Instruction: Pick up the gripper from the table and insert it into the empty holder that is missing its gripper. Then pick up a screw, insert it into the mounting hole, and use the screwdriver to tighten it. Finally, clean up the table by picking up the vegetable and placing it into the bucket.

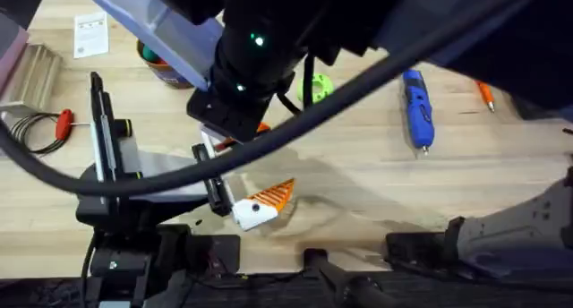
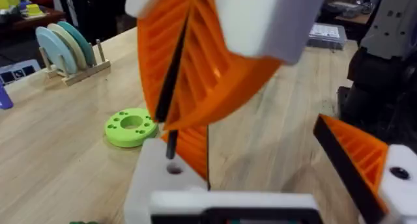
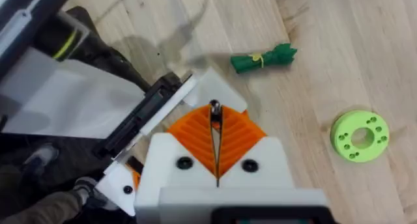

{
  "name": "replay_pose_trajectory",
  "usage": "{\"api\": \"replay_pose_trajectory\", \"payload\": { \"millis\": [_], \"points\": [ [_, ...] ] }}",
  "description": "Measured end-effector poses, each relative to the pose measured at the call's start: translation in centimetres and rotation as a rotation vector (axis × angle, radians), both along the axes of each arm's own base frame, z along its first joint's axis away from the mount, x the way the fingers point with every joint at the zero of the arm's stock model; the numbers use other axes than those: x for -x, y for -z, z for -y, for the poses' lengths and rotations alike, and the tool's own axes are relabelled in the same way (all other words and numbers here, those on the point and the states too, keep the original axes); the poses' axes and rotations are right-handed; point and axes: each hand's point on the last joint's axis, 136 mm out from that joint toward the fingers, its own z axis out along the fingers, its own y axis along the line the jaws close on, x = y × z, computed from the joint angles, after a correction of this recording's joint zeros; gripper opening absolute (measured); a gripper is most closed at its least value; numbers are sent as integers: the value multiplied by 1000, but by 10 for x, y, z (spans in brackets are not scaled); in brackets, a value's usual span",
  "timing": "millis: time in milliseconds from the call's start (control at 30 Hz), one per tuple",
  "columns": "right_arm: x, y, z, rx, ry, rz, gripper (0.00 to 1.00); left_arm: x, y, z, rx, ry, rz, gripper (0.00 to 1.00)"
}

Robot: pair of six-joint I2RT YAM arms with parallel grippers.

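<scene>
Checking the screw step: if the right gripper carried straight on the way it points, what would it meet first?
Likely the left gripper: the right gripper, shut on a thin dark pin, points at a small hole in the left one's white finger mount. The gap is unclear.

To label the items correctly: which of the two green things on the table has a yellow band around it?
The slim dark green vegetable; the lime-green disc is round, with small holes.
</scene>
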Motion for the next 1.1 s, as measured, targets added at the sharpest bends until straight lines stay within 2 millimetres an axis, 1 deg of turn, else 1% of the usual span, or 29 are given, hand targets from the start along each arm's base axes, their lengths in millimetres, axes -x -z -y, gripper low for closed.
{"api": "replay_pose_trajectory", "payload": {
  "millis": [467,633,733,1100],
  "points": [
    [0,0,0,0,0,0,5,0,0,0,0,0,0,985],
    [0,4,0,5,8,-7,5,0,0,0,0,0,0,986],
    [-1,4,-2,-3,11,-4,5,0,0,0,0,0,0,986],
    [0,6,0,5,17,-12,5,0,0,0,0,0,0,984]
  ]
}}
